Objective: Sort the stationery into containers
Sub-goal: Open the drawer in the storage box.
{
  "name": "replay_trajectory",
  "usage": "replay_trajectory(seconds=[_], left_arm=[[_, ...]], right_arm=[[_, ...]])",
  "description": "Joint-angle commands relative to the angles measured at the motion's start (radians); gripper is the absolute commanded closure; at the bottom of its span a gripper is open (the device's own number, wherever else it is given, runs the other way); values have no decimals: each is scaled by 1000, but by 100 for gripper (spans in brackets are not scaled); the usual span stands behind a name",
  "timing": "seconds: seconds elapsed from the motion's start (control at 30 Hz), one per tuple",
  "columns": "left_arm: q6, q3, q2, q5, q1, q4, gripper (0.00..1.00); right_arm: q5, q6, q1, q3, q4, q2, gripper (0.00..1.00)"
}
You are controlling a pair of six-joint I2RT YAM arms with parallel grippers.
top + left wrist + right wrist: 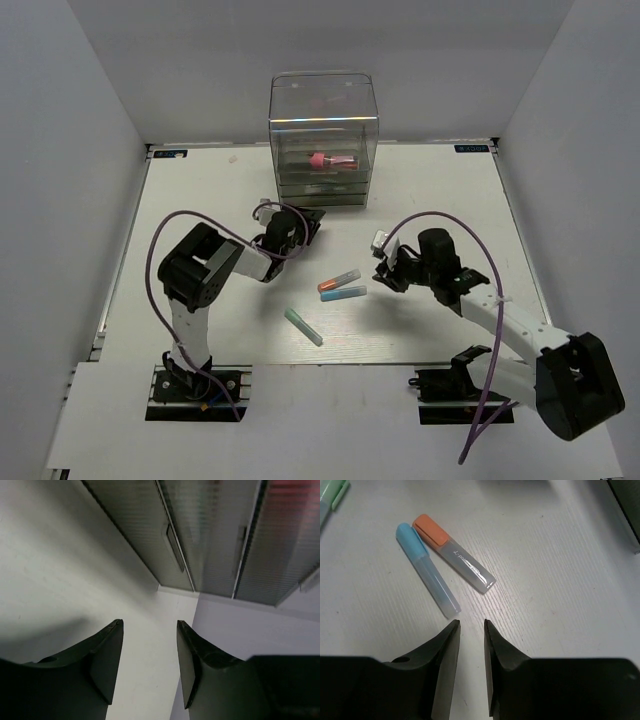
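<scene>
The clear smoky-grey organiser (323, 120) stands at the table's back centre, with a pink-red marker (330, 160) inside it. Its ribbed drawer fronts (200, 535) fill the top of the left wrist view. My left gripper (303, 224) (150, 625) is open and empty, just in front of the drawers' lower left. An orange-capped marker (339, 280) (454, 553), a light blue marker (343, 294) (426, 569) and a teal-green marker (303, 326) (330, 497) lie on the table. My right gripper (384, 272) (472, 622) is narrowly open and empty, just right of the blue and orange markers. No thin pens show.
White walls enclose the table (220, 200) on the left, back and right. A reddish glow shows behind one drawer front (287, 510). The arm bases sit at the near edge.
</scene>
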Motion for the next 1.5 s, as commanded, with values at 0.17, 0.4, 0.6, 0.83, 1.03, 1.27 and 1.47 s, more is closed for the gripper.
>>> replay_trajectory(seconds=[0.17,0.4,0.6,0.83,1.03,1.27,1.47], left_arm=[[-34,153,113,-26,32,73,43],[-34,210,161,-36,42,64,46],[-34,240,193,-80,42,53,52],[-43,277,234,-102,42,44,63],[-43,277,235,-122,42,47,69],[-43,257,235,-122,42,84,91],[-43,138,204,-94,42,164,100]], right_arm=[[3,31,-15,-43,11,-80,68],[1,34,-16,-63,12,-95,68],[1,30,-19,-66,12,-100,68],[3,16,-22,-63,-19,-103,68],[4,16,-22,-63,-19,-104,68],[6,7,-27,-73,-14,-103,68],[-2,-7,-24,-80,-13,-98,56]])
